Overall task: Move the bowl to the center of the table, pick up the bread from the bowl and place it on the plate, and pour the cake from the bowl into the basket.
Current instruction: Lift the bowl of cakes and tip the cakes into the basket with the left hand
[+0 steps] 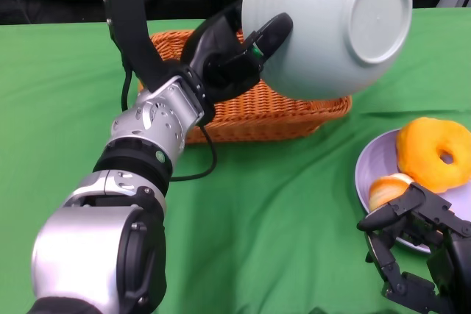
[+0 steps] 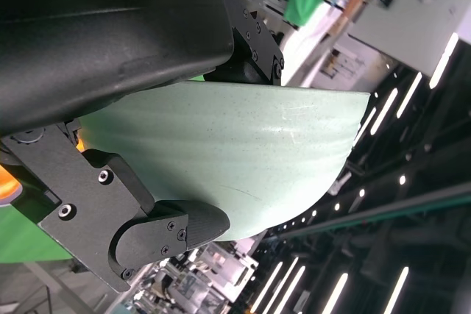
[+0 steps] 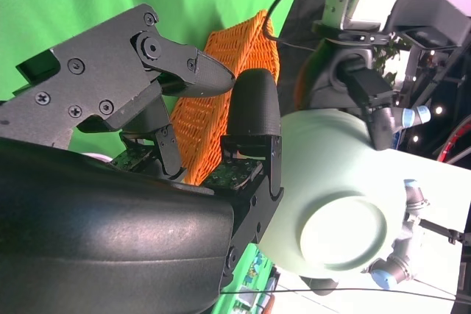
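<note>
While gripping the pale green bowl (image 1: 331, 27) at its rim, left hand (image 1: 228, 53) raised over the woven basket (image 1: 250, 112), fingers clamped on the bowl wall; bowl tipped right over, underside and foot ring facing the camera, mouth turned toward the basket; basket's contents hidden behind bowl and hand; right hand (image 1: 416, 244) low at the near right, fingers closed and holding nothing, fingertips at the edge of the lilac plate (image 1: 364, 174); on the plate, 1 orange ring-shaped bread (image 1: 434, 152) beside a smaller pale piece (image 1: 388, 187); green cloth (image 1: 280, 218) across the table.
</note>
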### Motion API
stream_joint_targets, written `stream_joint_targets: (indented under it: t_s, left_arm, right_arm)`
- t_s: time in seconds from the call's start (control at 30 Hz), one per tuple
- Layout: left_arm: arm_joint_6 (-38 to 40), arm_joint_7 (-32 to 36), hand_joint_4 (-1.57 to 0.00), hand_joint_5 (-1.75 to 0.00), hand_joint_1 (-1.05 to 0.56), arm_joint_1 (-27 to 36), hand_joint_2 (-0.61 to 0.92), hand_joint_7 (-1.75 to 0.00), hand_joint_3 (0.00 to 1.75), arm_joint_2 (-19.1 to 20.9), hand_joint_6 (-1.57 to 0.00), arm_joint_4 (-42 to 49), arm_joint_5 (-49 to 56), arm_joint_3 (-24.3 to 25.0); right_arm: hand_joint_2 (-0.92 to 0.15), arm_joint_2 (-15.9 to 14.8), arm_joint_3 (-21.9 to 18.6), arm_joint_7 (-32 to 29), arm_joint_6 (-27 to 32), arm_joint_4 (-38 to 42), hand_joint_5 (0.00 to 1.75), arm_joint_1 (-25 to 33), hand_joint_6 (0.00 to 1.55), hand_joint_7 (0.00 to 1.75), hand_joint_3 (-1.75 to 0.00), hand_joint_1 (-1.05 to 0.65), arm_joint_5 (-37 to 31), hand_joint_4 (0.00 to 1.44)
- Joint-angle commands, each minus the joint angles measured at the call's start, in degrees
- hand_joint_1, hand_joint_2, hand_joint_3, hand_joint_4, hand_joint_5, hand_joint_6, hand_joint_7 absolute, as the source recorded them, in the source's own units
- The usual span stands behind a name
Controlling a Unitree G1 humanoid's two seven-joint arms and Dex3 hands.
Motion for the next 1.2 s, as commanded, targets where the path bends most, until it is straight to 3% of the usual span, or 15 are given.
stream_joint_targets:
  t_s: [0.03, 0.7, 1.2]
  left_arm:
    - [-0.03, 0.06, -0.85, -1.75, -0.16, -2.76, 0.67, -1.67, 1.18, 0.07, -0.71, -0.03, 0.15, 1.04]
    - [-2.47, 6.07, -0.88, -1.75, -0.14, -4.11, 0.62, -1.69, 1.22, -0.17, -0.73, 2.83, 2.7, 3.61]
    - [0.79, 9.16, -0.84, -1.75, -0.15, -5.12, 0.53, -1.75, 1.3, 0.79, -0.62, 3.79, -0.42, 10.18]
  right_arm:
    - [-0.61, -0.07, -0.18, -0.17, -0.66, 0.01, 1.6, 0.19, 0.65, 1.36, -0.88, -0.15, 0.55, 0.69]
    - [-0.59, -0.34, -0.21, 0.56, -1.52, 0.72, 1.62, -0.11, 0.66, 1.37, -0.91, -0.18, 1.22, 0.7]
    - [-0.62, -0.64, -0.47, 1.54, -2.76, 1.64, 1.63, 0.15, 0.66, 1.37, -0.87, -0.17, 2.09, 0.69]
